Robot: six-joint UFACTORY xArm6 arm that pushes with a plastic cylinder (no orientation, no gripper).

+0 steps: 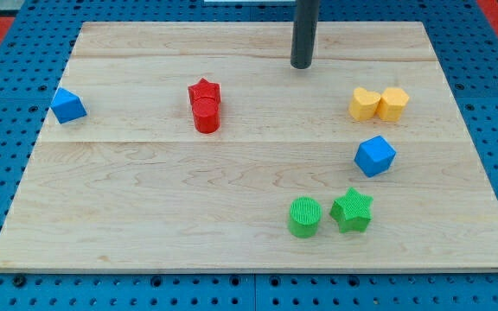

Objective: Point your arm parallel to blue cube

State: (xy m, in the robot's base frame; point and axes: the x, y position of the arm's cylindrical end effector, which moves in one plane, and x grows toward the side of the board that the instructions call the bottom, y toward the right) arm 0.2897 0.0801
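On the table [145, 216] our tip [301, 66] stands far, right of centre. The left blue cube [67, 105] lies at the left edge. The red star [204, 90] touches the red cylinder [206, 115] just nearer. At right, the yellow heart [364, 103] touches the yellow hexagon [393, 103]. The right blue cube [374, 155] lies nearer, and the green cylinder [303, 216] and green star [352, 210] lie nearest.

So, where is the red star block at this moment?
The red star sits left of centre in the view's upper half, touching the red cylinder just below it, left of my tip.

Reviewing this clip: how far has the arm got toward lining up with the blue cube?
Done: nothing visibly. In hand: my tip sits near the view's top, touching no block. Left: travel to a blue block; one lies below the yellow pair, another at the view's left edge. Which is meant, I cannot tell.
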